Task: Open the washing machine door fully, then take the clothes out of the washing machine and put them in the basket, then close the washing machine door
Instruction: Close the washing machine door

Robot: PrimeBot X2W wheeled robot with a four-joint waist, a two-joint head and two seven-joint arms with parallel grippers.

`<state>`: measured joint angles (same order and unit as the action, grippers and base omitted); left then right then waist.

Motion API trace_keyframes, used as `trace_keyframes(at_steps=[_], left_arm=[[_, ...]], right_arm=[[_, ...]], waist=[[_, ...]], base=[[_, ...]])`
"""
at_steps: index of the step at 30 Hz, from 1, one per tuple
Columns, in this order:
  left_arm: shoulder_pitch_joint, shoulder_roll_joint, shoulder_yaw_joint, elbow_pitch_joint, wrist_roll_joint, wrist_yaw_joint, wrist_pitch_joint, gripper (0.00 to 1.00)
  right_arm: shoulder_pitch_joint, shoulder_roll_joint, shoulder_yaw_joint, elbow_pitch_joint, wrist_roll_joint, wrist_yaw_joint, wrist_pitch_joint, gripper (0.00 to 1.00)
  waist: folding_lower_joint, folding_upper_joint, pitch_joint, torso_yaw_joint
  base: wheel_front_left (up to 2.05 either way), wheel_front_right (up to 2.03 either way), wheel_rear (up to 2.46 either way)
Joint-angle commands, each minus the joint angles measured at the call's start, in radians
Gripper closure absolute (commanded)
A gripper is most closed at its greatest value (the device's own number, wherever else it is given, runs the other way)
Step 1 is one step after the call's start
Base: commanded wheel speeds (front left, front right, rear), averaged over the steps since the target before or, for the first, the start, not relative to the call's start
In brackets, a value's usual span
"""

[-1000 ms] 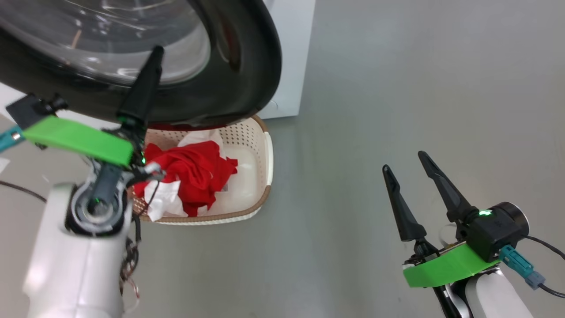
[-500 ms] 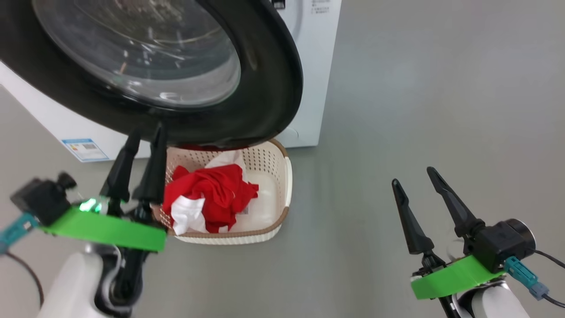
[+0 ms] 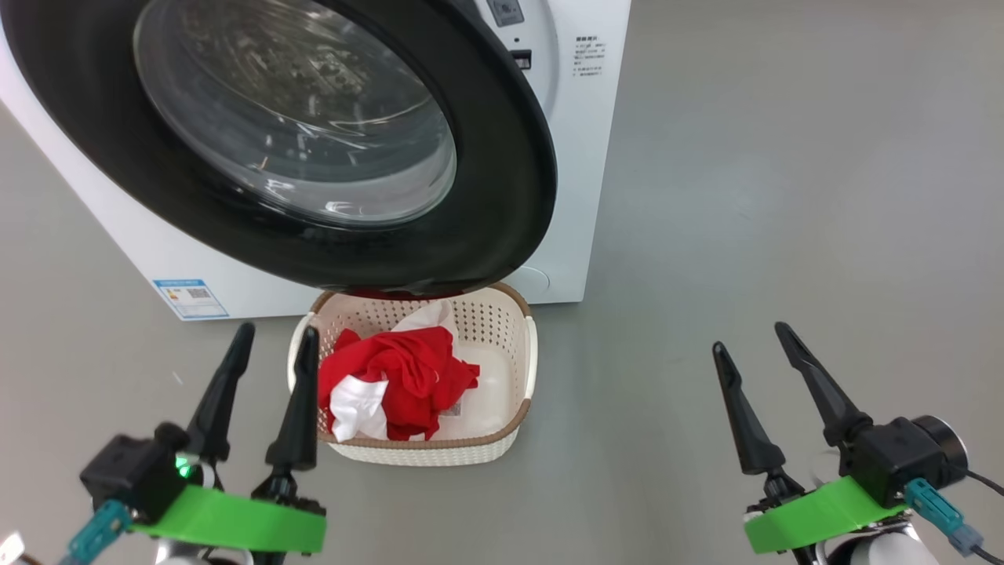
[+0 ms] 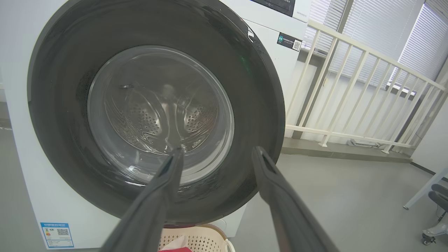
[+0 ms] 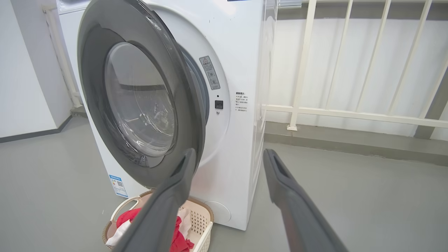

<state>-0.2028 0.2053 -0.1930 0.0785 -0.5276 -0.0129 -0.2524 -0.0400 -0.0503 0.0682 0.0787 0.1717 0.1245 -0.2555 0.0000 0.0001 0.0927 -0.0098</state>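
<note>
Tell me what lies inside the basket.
Red clothes with white parts lie heaped in the basket, leaving some floor bare. The washing machine door covers its back edge; anything under the heap is hidden.

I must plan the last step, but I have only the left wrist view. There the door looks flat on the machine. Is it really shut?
Observer: No. In the right wrist view the washing machine door stands out at an angle from the washing machine front, with a gap along its free edge.
Operator: At my bottom edge I see only a bit of red. Where are the clothes?
Observer: The head view shows the clothes piled inside the basket, on the floor under the door's lower edge.
Operator: Is the right arm free?
Observer: Yes. The right gripper is over bare floor right of the basket, jaws apart, holding nothing.
</note>
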Motion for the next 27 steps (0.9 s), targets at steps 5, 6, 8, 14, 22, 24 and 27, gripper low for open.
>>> trace_keyframes(at_steps=[5,6,8,14,22,24,27], left_arm=[[0.066,-0.022,0.089,-0.058,0.093,0.016,-0.009,0.00],[0.076,-0.028,0.098,-0.063,0.112,0.018,-0.009,0.00],[0.098,-0.043,0.117,-0.068,0.139,0.017,-0.009,0.00],[0.150,-0.076,0.167,-0.091,0.218,0.002,-0.009,0.00],[0.200,-0.117,0.224,-0.101,0.279,-0.013,-0.009,0.00],[0.211,-0.124,0.232,-0.104,0.287,-0.019,-0.009,0.00],[0.219,-0.129,0.240,-0.104,0.294,-0.024,-0.009,0.00]], right_arm=[[0.026,0.000,-0.005,-0.032,-0.020,0.006,-0.006,0.00],[0.030,0.000,-0.008,-0.032,-0.021,0.006,-0.006,0.00],[0.034,0.000,-0.012,-0.032,-0.023,0.006,-0.006,0.00],[0.043,0.000,-0.029,-0.036,-0.026,0.006,-0.006,0.00],[0.054,0.000,-0.040,-0.044,-0.019,0.006,-0.006,0.00],[0.060,0.000,-0.045,-0.045,-0.015,0.006,-0.006,0.00],[0.065,0.000,-0.045,-0.046,-0.012,0.006,-0.006,0.00]], waist=[[0.0000,-0.0001,-0.013,0.012],[0.0000,-0.0001,-0.014,0.014],[0.0000,-0.0001,-0.017,0.013],[0.0000,-0.0001,-0.023,0.010],[0.0000,-0.0001,-0.032,0.000],[0.0000,-0.0001,-0.034,-0.001],[0.0000,-0.0001,-0.035,-0.003]], base=[[0.00,0.00,0.00],[0.00,0.00,0.00],[0.00,0.00,0.00],[0.00,0.00,0.00],[0.00,0.00,0.00],[0.00,0.00,0.00],[0.00,0.00,0.00]])
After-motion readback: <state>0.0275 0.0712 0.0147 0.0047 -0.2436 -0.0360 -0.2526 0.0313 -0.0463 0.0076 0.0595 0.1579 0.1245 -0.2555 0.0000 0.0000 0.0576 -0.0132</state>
